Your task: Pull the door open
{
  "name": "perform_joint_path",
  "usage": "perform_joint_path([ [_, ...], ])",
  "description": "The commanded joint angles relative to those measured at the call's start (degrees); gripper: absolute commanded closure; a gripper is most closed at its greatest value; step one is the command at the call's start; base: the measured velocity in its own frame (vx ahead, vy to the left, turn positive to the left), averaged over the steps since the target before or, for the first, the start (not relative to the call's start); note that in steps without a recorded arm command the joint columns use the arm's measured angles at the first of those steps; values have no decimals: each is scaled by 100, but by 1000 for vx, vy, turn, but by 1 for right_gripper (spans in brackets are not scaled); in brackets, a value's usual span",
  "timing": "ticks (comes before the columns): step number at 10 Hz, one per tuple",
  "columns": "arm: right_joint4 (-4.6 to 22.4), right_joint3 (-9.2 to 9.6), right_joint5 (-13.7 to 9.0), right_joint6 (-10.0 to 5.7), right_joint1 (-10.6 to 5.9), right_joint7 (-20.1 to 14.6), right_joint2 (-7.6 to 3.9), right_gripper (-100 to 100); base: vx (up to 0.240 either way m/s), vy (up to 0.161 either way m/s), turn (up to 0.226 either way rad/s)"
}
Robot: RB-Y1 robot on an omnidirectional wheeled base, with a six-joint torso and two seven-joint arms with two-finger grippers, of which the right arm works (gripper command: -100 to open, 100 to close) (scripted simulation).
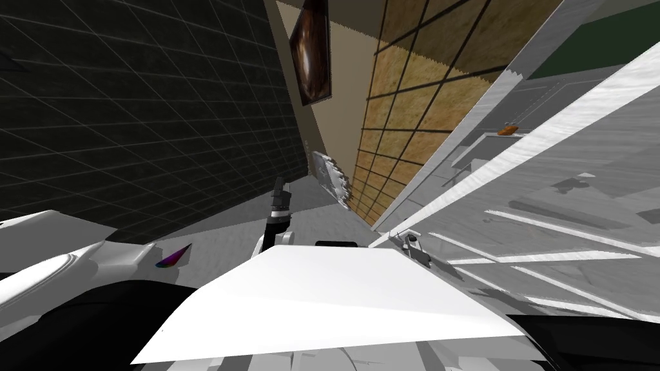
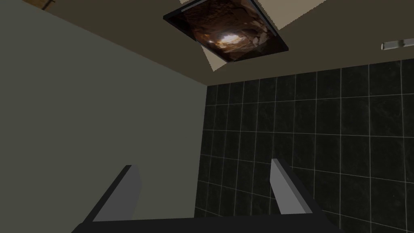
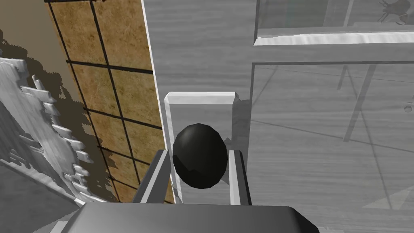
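Note:
The door (image 1: pixel 567 212) is a pale grey panel with glass panes, slanting across the right of the head view. Its round black knob (image 3: pixel 200 155) sits on a light grey plate (image 3: pixel 200 105) near the door's edge (image 3: pixel 202 48). My right gripper (image 3: pixel 199 151) is shut on the knob, one finger pressed to each side. The head view shows that gripper (image 1: pixel 412 243) small, against the door's near edge. My left gripper (image 1: pixel 280 187) is raised in front of the chest; its fingers (image 2: pixel 129 190) stand wide apart, open with nothing between them.
A tan tiled wall (image 3: pixel 109 81) adjoins the door's edge. A ragged grey fixture (image 1: pixel 332 177) hangs low on the beige wall beside it. A dark tiled wall (image 1: pixel 129 109) closes the left side. A small orange object (image 1: pixel 508 129) lies beyond the door.

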Motion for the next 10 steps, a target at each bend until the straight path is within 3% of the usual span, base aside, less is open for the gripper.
perform_joint_path([
  [1,-25,117,94,-71,35,-40,-37,100,-155,7,48],
  [5,-88,415,332,-252,124,-141,-132,100,-238,-7,58],
  [6,-135,328,251,-226,176,-83,-83,-100,-184,78,-85],
  [9,-134,290,200,-316,281,-68,-28,-100,-98,143,-99],
  [10,-136,295,209,-282,251,-76,-50,-100,-55,68,-28],
])
